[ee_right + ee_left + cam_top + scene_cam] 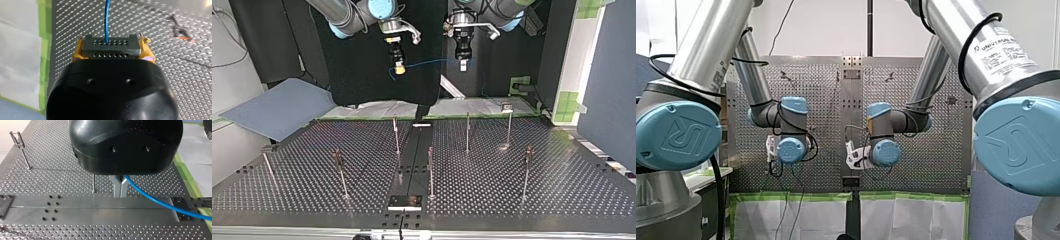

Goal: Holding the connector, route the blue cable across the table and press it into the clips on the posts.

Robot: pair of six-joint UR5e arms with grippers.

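Two pincers, both clenched, so heads up on what each one's got. Your right pincer [111, 53] is clamped on the connector [110, 46], with one of its yellow pads [78, 51] on each short end. That dark grey block lies with its long axis straight across from pad to pad. Its face with the rows of little holes points away from the pincer. The blue cable [107, 17] comes out of that face near the middle and runs straight ahead of the pincer.

Your left pincer [120, 193] has its metal fingers [116, 187] pinched together on the cable itself, right up by the black housing. From there the cable slants off to one side, out over the table [75, 207]. One thin post stands just behind those fingers.

In the top view you'll see both pincers hanging tips-down, well above the table's far edge. The right one is at the view's left and the left one at the view's right. The free stretch of cable runs roughly level between them, with a small slack loop just beside the connector. It's well apart from the posts [467, 131], which stand upright across the table. The clips [17, 138] sit at their tops.
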